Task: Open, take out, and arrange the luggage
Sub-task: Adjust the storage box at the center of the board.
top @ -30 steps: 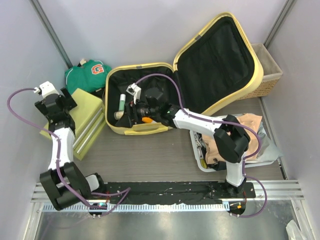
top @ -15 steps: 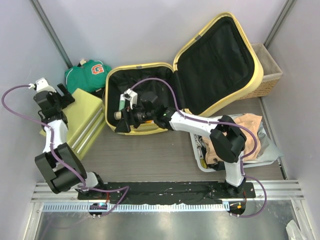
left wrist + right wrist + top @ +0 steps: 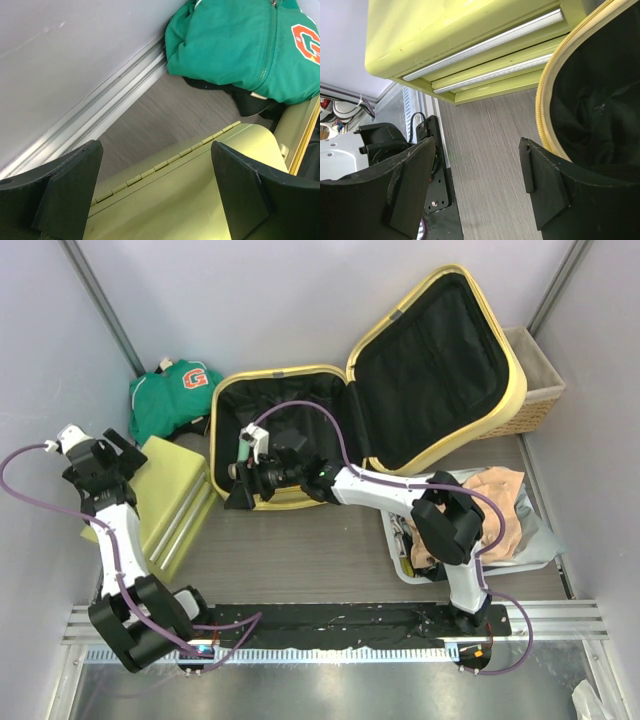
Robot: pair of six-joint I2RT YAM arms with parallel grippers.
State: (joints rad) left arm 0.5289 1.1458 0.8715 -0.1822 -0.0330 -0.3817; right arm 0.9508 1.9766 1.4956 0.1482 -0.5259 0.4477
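Grey booth walls are closing in a wood-grain table, and the luggage (image 3: 430, 350) is lying open at the back centre, its lid leaning back to the right and its base sitting beside the yellow-green box (image 3: 170, 485). Over the last second the right gripper (image 3: 240, 490) has been sliding left out of the black-lined base to its near-left corner, while the left gripper (image 3: 100, 455) has been drawing back over the box. That suggests a reach is ending or resetting, not a lift. The right wrist view is showing what the overhead one cannot: the fingers are standing apart with only bare table between them, the pale yellow rim just to one side. The left wrist view is likewise showing spread jaws with nothing held, hovering above the box's hinge near the green jacket (image 3: 240, 45). Only the overhead view is revealing that a white-and-green tube (image 3: 244, 445) (plus darker items) is waiting inside, so unpacking looks unfinished.
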